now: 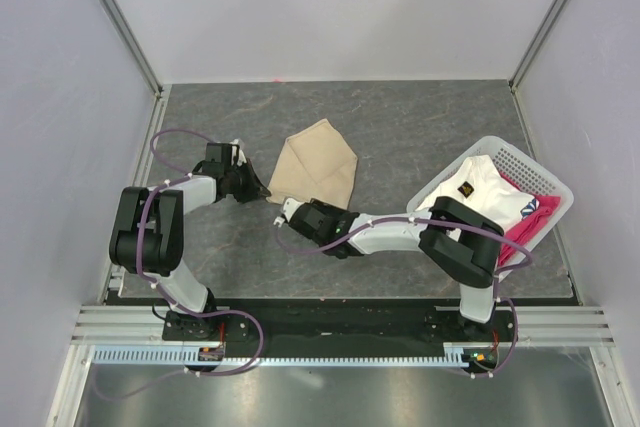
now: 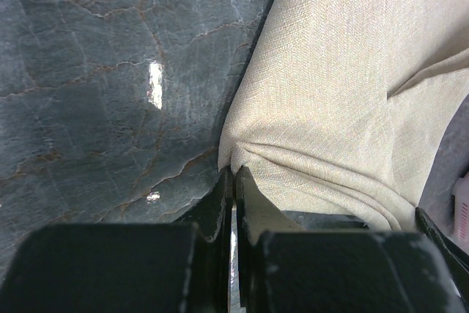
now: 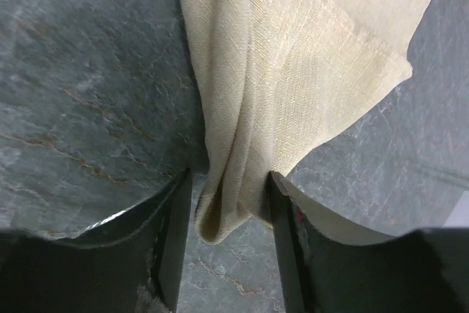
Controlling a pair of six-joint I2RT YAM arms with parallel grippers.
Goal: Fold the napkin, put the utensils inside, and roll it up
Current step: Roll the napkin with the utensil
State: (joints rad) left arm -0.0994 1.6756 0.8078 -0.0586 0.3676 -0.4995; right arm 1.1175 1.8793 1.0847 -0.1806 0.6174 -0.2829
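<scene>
The beige napkin [image 1: 318,172] lies partly folded on the dark stone table [image 1: 400,117]. My left gripper [image 1: 262,190] sits at its left corner. In the left wrist view the gripper [image 2: 234,175] has its jaws pressed together, pinching the edge of the napkin [image 2: 344,93]. My right gripper [image 1: 286,211] is at the napkin's near corner. In the right wrist view it [image 3: 231,188] stands open astride a bunched fold of the napkin [image 3: 293,56], with the right finger [image 3: 284,218] against the cloth and the left one apart from it. The utensils are out of view.
A white perforated basket [image 1: 548,179] stands at the right of the table, holding a white cloth [image 1: 480,192] and a pink-red cloth [image 1: 525,225]. Light walls with metal rails close in the back and both sides.
</scene>
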